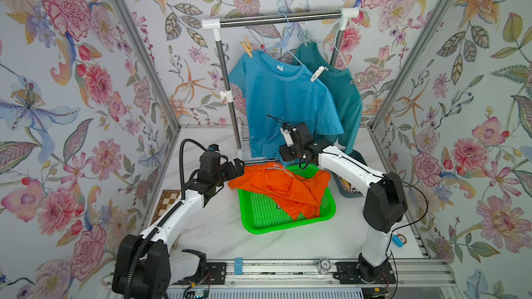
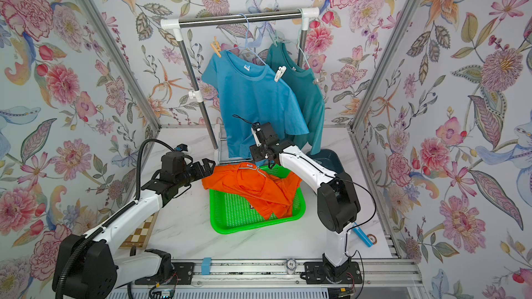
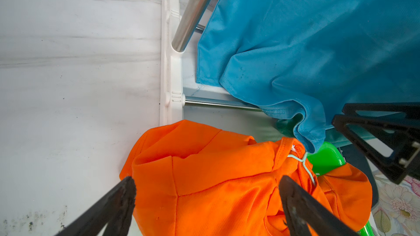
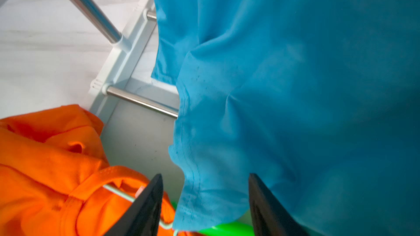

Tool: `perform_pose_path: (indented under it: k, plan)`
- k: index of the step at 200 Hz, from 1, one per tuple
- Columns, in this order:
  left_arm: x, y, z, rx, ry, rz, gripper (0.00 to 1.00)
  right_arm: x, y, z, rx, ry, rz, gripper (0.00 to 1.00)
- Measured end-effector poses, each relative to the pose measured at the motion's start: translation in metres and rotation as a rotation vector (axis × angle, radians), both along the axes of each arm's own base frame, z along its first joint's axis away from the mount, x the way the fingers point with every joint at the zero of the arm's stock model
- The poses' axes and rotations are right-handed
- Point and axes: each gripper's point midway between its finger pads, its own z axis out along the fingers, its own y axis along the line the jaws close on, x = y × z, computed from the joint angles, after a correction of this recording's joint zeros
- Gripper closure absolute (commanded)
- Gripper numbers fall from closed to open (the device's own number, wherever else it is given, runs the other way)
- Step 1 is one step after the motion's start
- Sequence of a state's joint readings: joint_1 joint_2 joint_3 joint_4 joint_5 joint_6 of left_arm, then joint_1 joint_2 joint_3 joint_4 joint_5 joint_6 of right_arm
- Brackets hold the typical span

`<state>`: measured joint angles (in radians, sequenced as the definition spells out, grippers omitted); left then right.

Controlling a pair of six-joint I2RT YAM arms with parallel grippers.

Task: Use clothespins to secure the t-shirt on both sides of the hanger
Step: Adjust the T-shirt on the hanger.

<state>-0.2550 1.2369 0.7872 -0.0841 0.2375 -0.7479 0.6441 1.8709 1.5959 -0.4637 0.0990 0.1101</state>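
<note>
Orange t-shirt (image 1: 276, 186) drapes the green tray (image 1: 288, 226), hanger (image 1: 280, 168) seemingly inside.

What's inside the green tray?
An orange t-shirt with a pale wire hanger at its collar, spilling over the far rim of the green plastic mesh tray. Whatever lies beneath the shirt is covered.

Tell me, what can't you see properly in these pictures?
Clothespins in the bin: top views, right arm covers most; too small to count.
Teal shirt: both top views, blue shirt covers most.
Hanger in the orange shirt: all views, cloth hides all but its neck.
</note>
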Motion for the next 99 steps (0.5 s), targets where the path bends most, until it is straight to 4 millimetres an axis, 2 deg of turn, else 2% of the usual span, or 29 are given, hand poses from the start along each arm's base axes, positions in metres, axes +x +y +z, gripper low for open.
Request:
perform_pose_path:
  k: [22, 41, 70, 86, 99]
  plan:
    - [-0.001, -0.001, -0.002, -0.002, 0.003, -0.003, 0.00, -0.018, 0.003, -0.021, -0.037, 0.048, 0.021, 0.42]
    - [-0.003, -0.002, -0.005, -0.005, 0.011, -0.011, 0.00, -0.026, 0.002, -0.033, -0.056, 0.079, 0.021, 0.51]
    - [-0.003, -0.002, -0.006, -0.008, 0.014, -0.014, 0.00, -0.020, -0.003, -0.037, -0.057, 0.080, -0.003, 0.76]
    - [-0.003, -0.002, -0.006, -0.008, 0.015, -0.014, 0.00, -0.017, -0.006, -0.038, -0.057, 0.078, -0.010, 0.95]
    - [-0.003, -0.002, -0.006, -0.007, 0.015, -0.014, 0.00, -0.015, -0.007, -0.037, -0.050, 0.078, -0.021, 1.00]
